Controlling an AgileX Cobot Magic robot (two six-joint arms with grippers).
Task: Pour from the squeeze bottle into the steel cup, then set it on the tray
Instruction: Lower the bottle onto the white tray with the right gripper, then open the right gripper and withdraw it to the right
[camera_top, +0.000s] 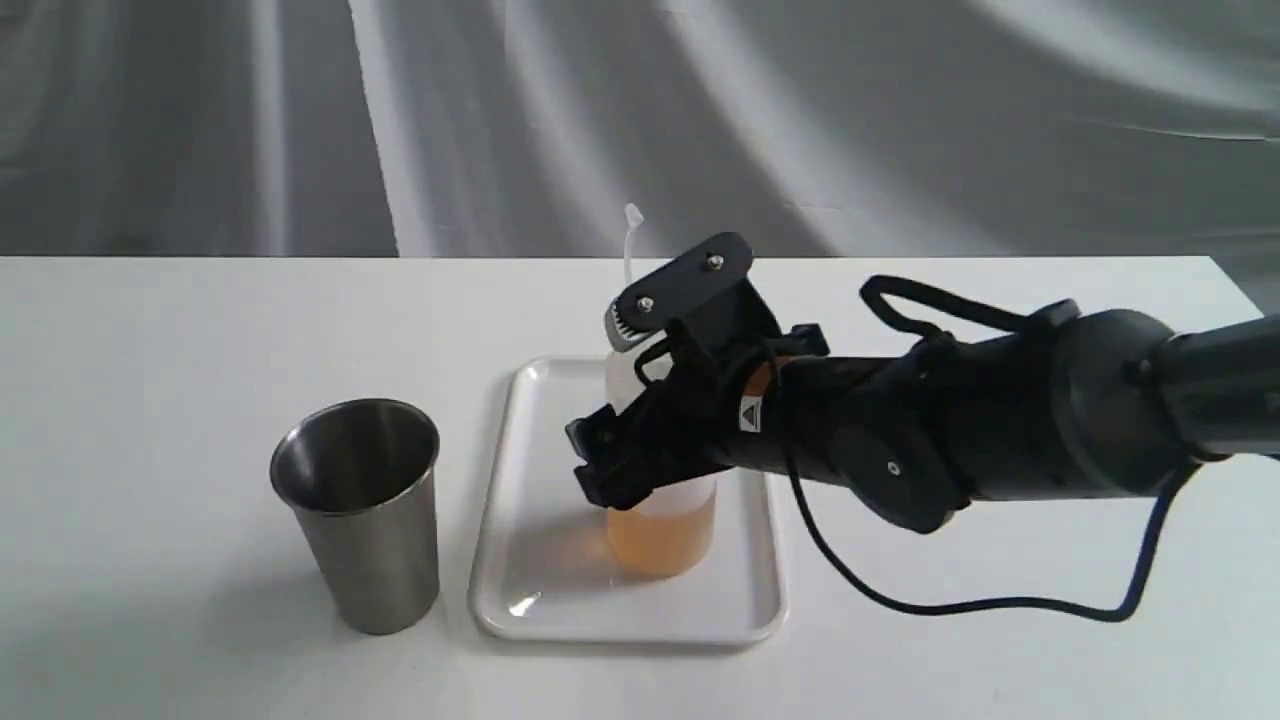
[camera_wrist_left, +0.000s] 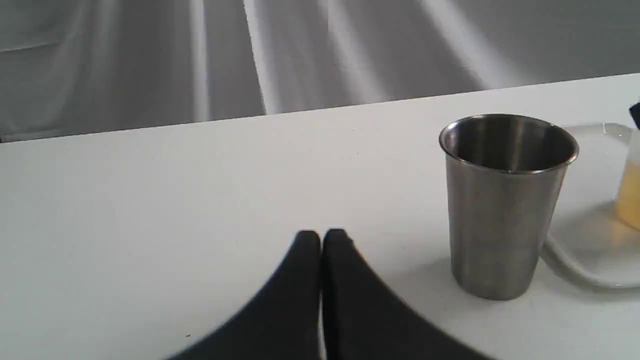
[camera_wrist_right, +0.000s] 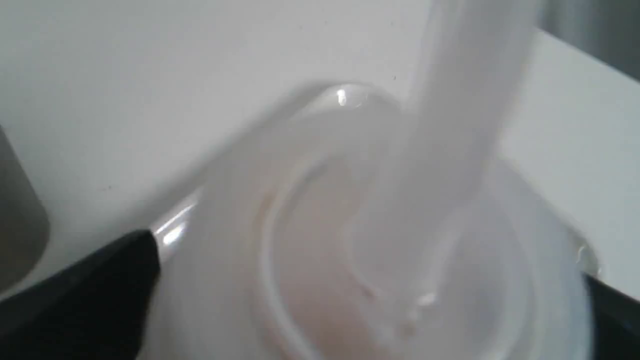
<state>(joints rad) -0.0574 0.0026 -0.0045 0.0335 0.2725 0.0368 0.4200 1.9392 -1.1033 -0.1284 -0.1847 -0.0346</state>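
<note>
The squeeze bottle stands upright on the white tray, amber liquid filling its lower third, nozzle and strap rising behind the arm. My right gripper reaches in from the right and is open around the bottle's middle. In the right wrist view the bottle fills the span between both black fingers. The steel cup stands upright just left of the tray; its contents do not show. My left gripper is shut, holds nothing, and hovers over bare table left of the cup.
The white table runs back to a grey draped backdrop. A black cable loops from the right arm down onto the table right of the tray. The tray's rim nearly touches the cup's base.
</note>
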